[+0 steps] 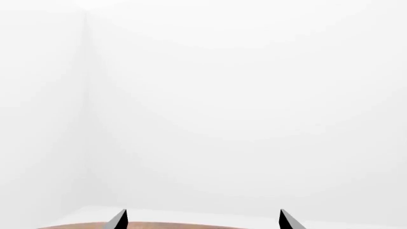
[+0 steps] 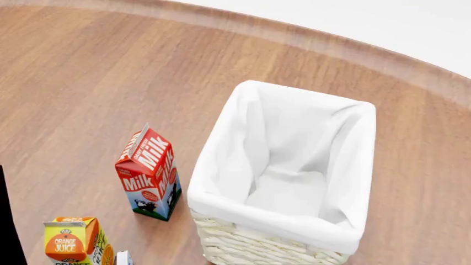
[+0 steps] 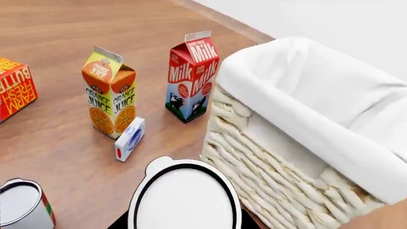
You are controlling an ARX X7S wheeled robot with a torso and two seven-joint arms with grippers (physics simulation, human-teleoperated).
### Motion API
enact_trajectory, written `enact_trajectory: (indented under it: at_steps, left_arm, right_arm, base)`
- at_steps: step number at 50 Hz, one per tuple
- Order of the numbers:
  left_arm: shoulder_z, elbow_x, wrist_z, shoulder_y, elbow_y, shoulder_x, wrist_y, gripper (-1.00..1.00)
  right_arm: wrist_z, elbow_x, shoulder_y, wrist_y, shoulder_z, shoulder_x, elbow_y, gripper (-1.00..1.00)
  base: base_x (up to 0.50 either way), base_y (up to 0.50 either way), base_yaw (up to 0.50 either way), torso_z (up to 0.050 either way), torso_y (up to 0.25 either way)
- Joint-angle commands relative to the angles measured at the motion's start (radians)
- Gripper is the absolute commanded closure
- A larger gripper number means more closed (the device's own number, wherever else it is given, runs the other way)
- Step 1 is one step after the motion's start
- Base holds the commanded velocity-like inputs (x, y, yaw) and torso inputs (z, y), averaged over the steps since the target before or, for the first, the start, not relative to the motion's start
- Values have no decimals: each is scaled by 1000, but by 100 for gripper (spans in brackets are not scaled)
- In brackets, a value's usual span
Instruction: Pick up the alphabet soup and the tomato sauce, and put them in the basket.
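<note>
Since only its silvery-white lid shows, the can (image 3: pixel 184 200) closest to the right wrist camera is, by my reckoning, the alphabet soup. The other can (image 3: pixel 22 205), standing on the table close by, has red and a little green at its side and looks like the tomato sauce. The soup sits just beside the woven outer wall of the basket (image 3: pixel 273 157), not over its opening. The right gripper (image 3: pixel 184 225) appears clamped on the soup, with dark finger parts peeping out on either side, though the contact itself is hidden.

A can like this should be rigid and fairly heavy for its size, with a smooth label that may slip. A firm squeeze across the middle of the body, well below the rim, looks safest. It will not crush.

In the head view the basket shows only its white liner inside. The milk carton (image 2: pixel 149 174) stands at about nine o'clock from the basket and the orange juice carton (image 2: pixel 74 240) at about eight. A small white-and-blue box (image 3: pixel 129 139) lies by the juice, and a butter box (image 3: pixel 13 88) stands farther off.

The left gripper (image 1: pixel 203 222) has its fingertips (image 1: pixel 121 219) spread apart, with nothing between them.
</note>
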Motion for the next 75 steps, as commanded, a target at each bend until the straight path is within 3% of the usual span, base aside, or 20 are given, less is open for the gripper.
enact_trajectory:
  at_steps: [1,6,15,32,52,75]
  left_arm:
    - [7,1,-2,-6,1,-3,3,-100]
    - [10,1,-4,-8,1,-4,7,-100]
    - [13,11,-8,-1,-9,-6,27,-100]
    - [18,12,-7,0,-20,1,26,-100]
    - [25,4,-9,-8,-22,13,9,-100]
    - [28,1,1,3,-49,20,22,-100]
  right_arm:
    - [52,45,28,56,106,41,-115,100]
    - [99,123,64,53,150,90,-129,100]
    - [295,364,244,-19,96,244,-126,100]
    - [350,611,493,-56,91,385,-95,100]
    - [285,846,743,85,149,431,-13,100]
    - [113,1007,1241,479,90,314,156,100]
  base:
    - [0,0,0,0,0]
    - [0,0,1,0,0]
    - [0,0,0,0,0]
    - [0,0,0,0,0]
    - [0,0,0,0,1]
    - [0,0,0,0,0]
